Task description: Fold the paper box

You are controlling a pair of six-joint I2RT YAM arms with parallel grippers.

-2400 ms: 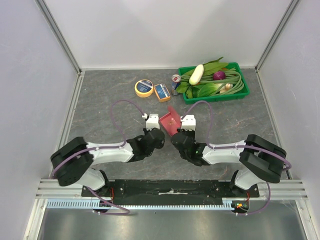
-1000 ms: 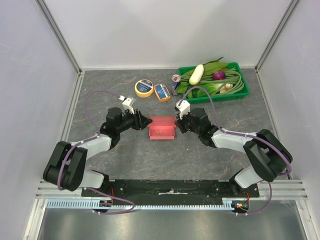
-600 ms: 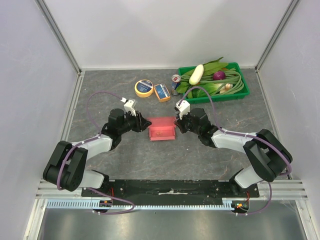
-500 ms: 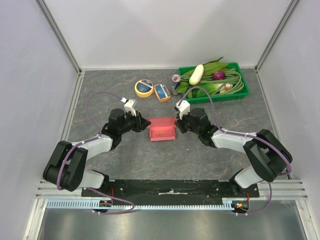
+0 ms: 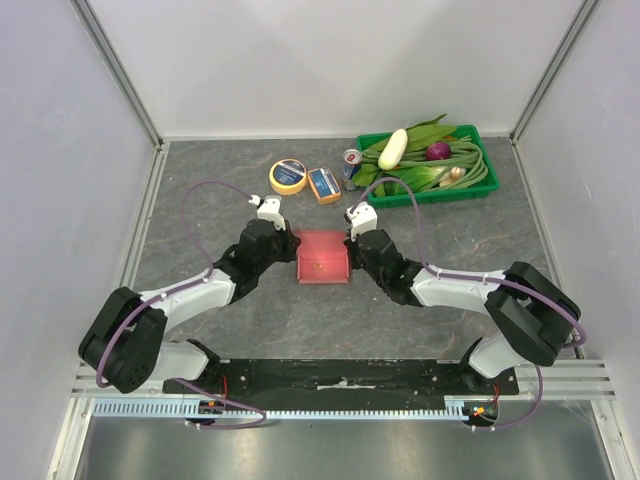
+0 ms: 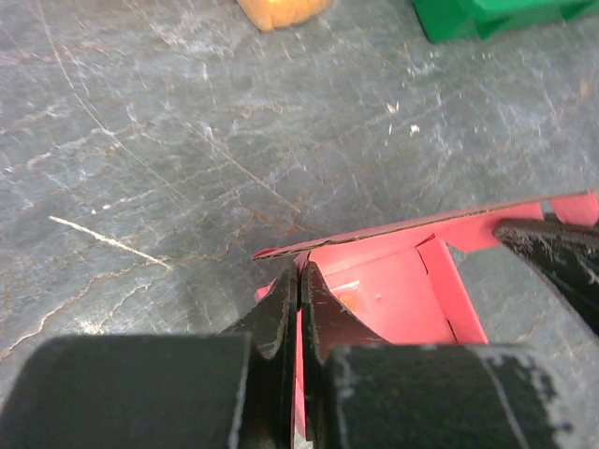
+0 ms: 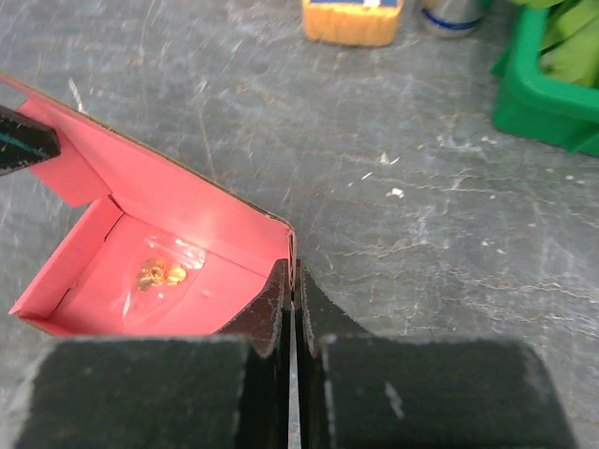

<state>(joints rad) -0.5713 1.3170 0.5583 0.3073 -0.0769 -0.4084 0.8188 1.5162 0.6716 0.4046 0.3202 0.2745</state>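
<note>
left end effector (image 5: 293,248): we saw it clenched on the left end of the paper box's raised lid, the card pinched between its tips.
paper box: we found it pink-red, open side up, on the grey worktop (image 5: 200,200) between both arms.
right end effector (image 5: 352,250): we saw it clamped onto the right end of the box's raised lid.
behind: we noted a tape roll (image 5: 288,176), a blue-and-orange box (image 5: 324,185), a can (image 5: 352,160) and a green tray (image 5: 440,196).
</note>
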